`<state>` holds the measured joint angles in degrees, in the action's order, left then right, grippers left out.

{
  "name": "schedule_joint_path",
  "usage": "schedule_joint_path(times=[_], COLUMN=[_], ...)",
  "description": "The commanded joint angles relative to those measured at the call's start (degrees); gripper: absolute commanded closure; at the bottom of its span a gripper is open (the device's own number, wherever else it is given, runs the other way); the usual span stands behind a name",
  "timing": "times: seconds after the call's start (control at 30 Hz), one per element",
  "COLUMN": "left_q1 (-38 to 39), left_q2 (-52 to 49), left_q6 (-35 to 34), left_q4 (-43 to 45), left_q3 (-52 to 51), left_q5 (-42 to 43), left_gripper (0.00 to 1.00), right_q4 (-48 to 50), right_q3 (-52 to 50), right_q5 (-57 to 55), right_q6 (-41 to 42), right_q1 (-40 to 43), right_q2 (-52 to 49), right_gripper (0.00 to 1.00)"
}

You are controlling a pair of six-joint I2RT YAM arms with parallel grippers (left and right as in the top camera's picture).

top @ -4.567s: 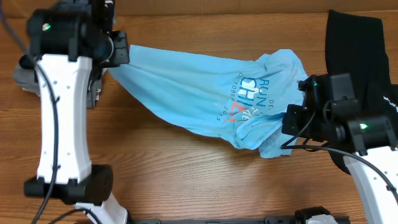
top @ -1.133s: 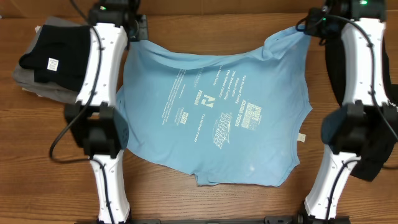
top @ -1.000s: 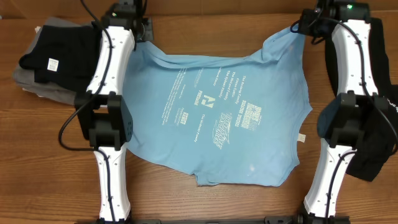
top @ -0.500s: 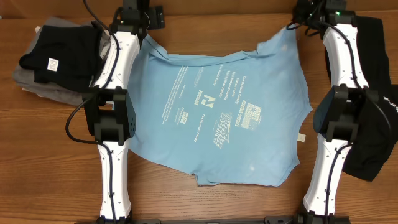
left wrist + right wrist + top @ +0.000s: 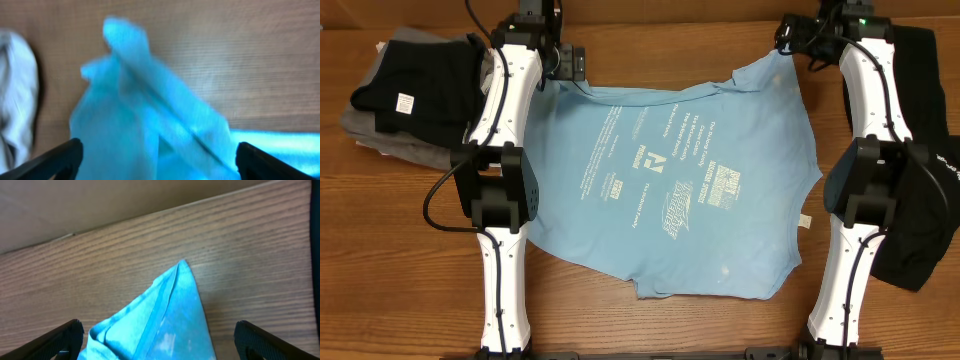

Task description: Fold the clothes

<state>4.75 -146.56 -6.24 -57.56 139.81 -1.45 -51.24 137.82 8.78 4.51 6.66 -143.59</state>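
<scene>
Left gripper [image 5: 159,157]: fingers spread wide, nothing pinched. Blurred blue cloth stands in a loose ridge between the tips. From overhead it sits at the far left corner of the T-shirt [image 5: 670,180].

Right gripper [image 5: 157,332]: also spread wide, nothing held. A pointed corner of the shirt lies flat between its fingers. Overhead, it is at the shirt's far right corner.

T-shirt: spread on the table [image 5: 420,300] between the two arms, white print up, near hem uneven. Beside its left edge, past the left arm, is a folded stack [image 5: 405,90]. Beside its right edge, partly under the right arm, is the black garment [image 5: 920,200].

Risks (judgement):
- The far left corner is rucked up. A finger catching that ridge as the arm pulls away would drag the shirt askew.
- The far edge is not straight, so a fold made now would likely come out skewed.
- A sweep from the right could catch the black garment.

Versus 4.6 s ago: the shirt was then a bunched band pulled between the grippers, red lettering showing. Versus 0.5 s ago: the shirt's outline is unchanged and the left gripper has shifted toward the far left corner.
</scene>
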Motion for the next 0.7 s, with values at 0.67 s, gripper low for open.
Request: schedule_joint_path(times=[0.67], left_q1=[-3.7], left_q2=[-7.6], left_q6=[-16.8], left_q4=[11.6], left_q3=[-1.0], left_q5=[-4.3], left_gripper=[0.45], right_q4=[-1.4], right_q3=[0.5], right_q5=[1.8], right_q6=[1.5], right_q1=[-0.2], right_q2=[0.2], right_gripper=[0.0])
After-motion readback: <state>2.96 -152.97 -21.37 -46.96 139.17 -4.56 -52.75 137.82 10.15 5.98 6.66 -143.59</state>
